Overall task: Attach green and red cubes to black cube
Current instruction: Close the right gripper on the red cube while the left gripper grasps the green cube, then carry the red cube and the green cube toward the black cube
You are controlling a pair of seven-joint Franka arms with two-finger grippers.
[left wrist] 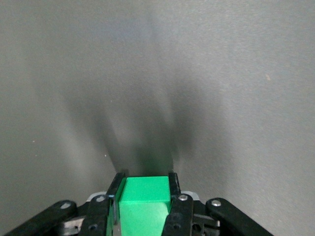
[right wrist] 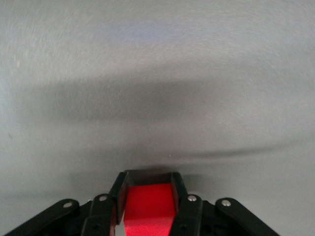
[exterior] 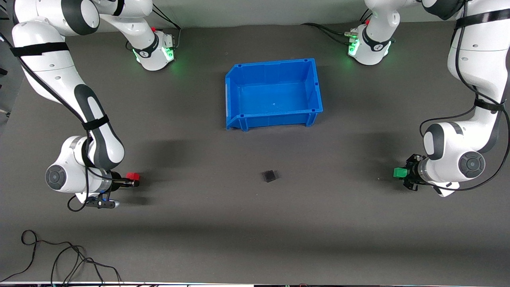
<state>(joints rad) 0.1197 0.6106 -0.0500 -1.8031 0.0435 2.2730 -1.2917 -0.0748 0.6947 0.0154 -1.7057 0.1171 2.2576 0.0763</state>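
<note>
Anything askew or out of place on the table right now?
Nothing stands out. Left pincer grips the green cube, right pincer the red cube; black cube sits alone, nearer the camera than the blue bin.

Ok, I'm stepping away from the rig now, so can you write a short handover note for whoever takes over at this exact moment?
Left gripper: shut on the small bright green cube, at the left arm's end of the table.
Right gripper: shut on the small bright red cube, at the right arm's end of the table.
Small matte black cube: alone on the dark grey table, between the two arms, nearer the front camera than the blue plastic bin.
Done: both coloured cubes gripped.
Left: bring both cubes to the black cube and attach them; neither touches it yet.
</note>
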